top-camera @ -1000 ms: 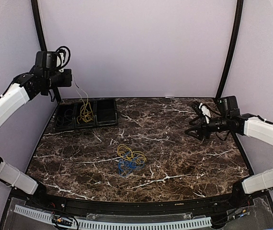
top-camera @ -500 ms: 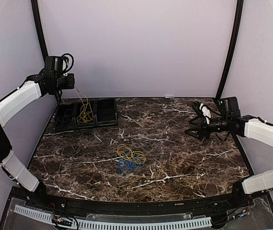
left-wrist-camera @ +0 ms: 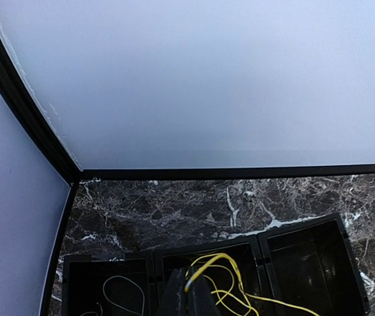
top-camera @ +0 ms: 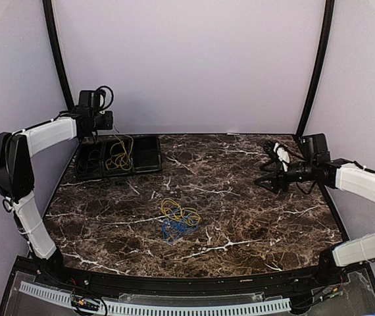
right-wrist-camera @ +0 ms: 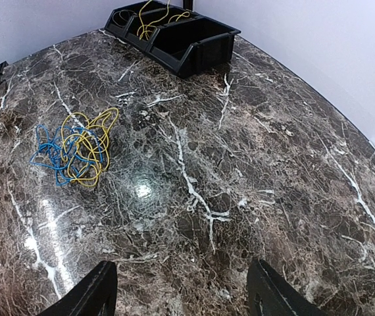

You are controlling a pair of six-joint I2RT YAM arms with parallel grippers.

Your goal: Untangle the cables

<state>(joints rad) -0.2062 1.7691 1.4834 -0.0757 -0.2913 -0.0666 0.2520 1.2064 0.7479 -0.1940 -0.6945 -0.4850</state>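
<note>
A tangle of one yellow cable [top-camera: 172, 209] and one blue cable [top-camera: 172, 228] lies on the marble table, a little left of centre. It also shows in the right wrist view, with the yellow loops [right-wrist-camera: 95, 148] over the blue [right-wrist-camera: 43, 151]. A second yellow cable [top-camera: 118, 157] lies in the middle compartment of a black tray [top-camera: 147, 170]. My left gripper [top-camera: 105, 133] is just above that compartment, its fingers [left-wrist-camera: 187, 299] shut on one end of this cable [left-wrist-camera: 240, 289]. My right gripper [top-camera: 266, 176] hovers open and empty over the right of the table, far from the tangle.
The black tray [left-wrist-camera: 260, 240] has three compartments and stands at the back left against the wall. Its left compartment holds a thin dark cable [left-wrist-camera: 118, 293]; its right compartment [right-wrist-camera: 194, 36] looks empty. Black frame posts stand at both back corners.
My left gripper has moved down and to the right, toward the tray, and the hanging yellow cable has sunk into the middle compartment. The right arm has barely moved.
</note>
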